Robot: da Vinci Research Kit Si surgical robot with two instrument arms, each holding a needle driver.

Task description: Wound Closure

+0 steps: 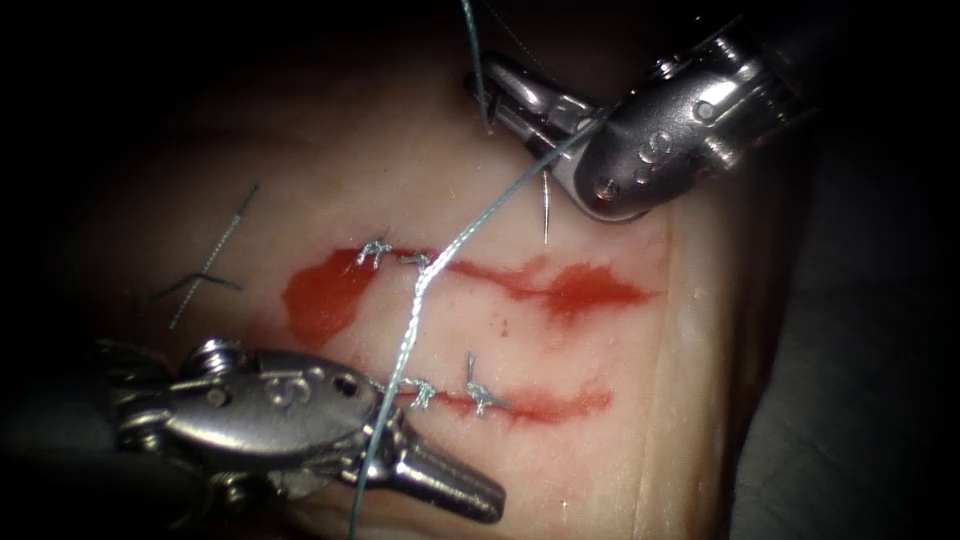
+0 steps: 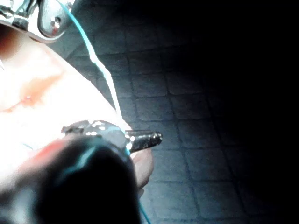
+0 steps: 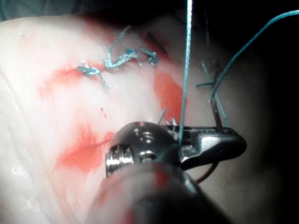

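above the cut, right tool [image 1: 500, 95] holds needle [image 1: 546, 210].

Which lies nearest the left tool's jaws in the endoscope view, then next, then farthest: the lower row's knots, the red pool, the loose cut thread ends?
From the left tool:
1. Lower knots, just above the jaws.
2. Red pool, up and left.
3. Cut thread ends, far left.
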